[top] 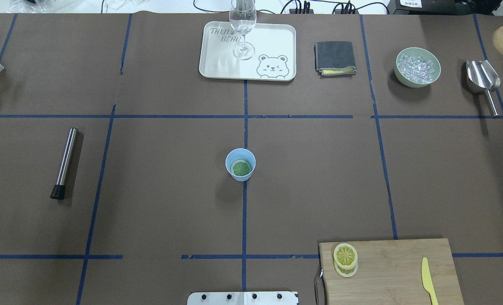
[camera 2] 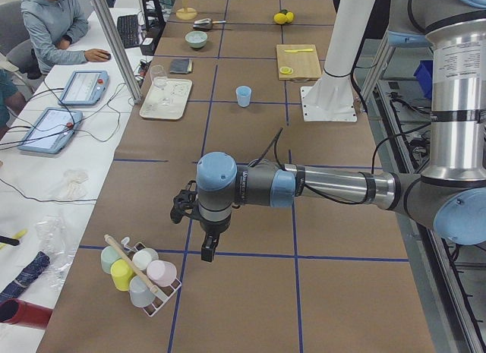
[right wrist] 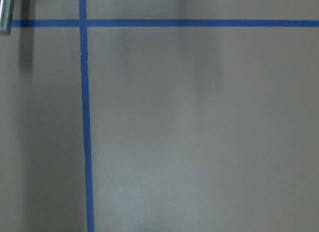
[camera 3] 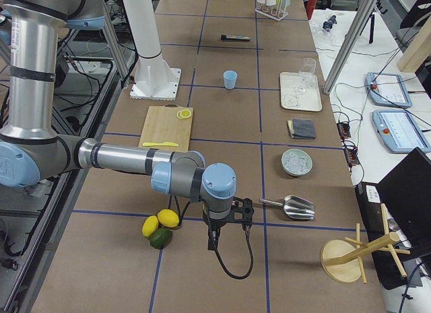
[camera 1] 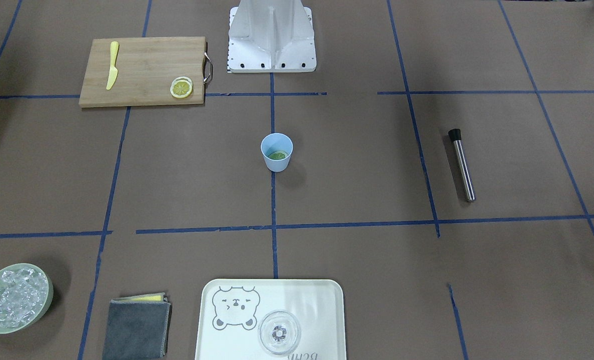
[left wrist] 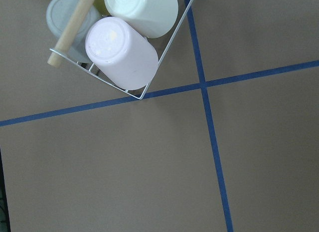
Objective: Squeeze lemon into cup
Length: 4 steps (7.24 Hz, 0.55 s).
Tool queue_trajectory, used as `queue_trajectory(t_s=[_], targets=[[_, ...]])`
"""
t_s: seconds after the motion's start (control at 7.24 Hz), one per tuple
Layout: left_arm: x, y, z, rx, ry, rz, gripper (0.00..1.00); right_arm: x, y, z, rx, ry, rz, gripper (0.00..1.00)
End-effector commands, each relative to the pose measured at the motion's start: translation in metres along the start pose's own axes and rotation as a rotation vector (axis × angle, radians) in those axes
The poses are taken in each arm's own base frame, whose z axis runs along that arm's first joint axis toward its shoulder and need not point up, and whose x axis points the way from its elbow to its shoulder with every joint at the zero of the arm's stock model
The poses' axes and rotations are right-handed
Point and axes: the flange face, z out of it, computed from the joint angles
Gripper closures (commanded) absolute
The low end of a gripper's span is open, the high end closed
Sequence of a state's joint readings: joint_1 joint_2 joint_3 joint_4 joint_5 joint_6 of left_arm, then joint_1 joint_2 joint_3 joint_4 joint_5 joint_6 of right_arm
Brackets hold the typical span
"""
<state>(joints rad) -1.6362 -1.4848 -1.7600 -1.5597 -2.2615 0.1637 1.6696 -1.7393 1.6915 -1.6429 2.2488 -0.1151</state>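
The left arm (camera 2: 334,187) and right arm (camera 3: 121,157) are silvery metal tubes linked by fat grey joints with round light blue caps. The left gripper (camera 2: 206,250) and right gripper (camera 3: 214,240) are black, with a thin black cable (camera 3: 237,262) looping off each wrist. Their white pedestal (camera 1: 271,25) flares to a square plate (camera 1: 271,64) edged with dark screws.

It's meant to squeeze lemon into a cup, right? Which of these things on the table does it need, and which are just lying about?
For the job: lemon slices on the cutting board; light blue cup, a round slice already inside; steel muddler, to press the slice.

Just lying about: plastic knife, wine glass on its tray, folded cloth, bowl of ice, metal scoop.
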Motion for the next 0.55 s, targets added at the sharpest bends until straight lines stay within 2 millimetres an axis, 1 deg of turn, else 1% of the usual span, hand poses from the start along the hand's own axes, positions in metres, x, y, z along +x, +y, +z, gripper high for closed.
queue_trajectory(t_s=[0.0,0.41], targets=[[-0.0005,0.0007,-0.0007,0.003,0.0,0.0,0.0,-0.0005,-0.0001,0.001,-0.002,-0.002,-0.001,0.0],[-0.0019,0.0014,0.0012,-0.002,0.001,-0.006,0.0,-0.0001,0.0007,0.0016,-0.003,-0.002,0.0,0.0]])
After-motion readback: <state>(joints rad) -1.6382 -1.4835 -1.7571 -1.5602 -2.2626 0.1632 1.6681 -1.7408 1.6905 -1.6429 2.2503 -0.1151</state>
